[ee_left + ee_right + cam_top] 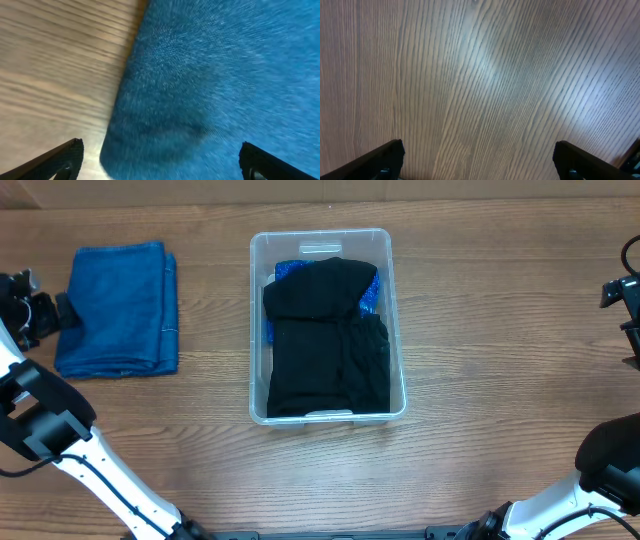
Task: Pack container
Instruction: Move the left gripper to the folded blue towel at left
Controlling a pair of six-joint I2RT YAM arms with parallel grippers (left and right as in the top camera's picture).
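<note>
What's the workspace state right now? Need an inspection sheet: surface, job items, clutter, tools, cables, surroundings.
Surface: wooden table, bare wood grain.
Job's things: clear container mid-table, holding a folded black garment lying over blue fabric; folded blue cloth flat on the table to the container's left, outside it.
Clutter: nothing seen.
Grippers: left tool open, at the edge of the folded blue cloth, holding nothing; right tool open over bare wood, holding nothing.
Cables: none on the table; a dark lead runs along the left arm.
Surroundings: nothing seen.
</note>
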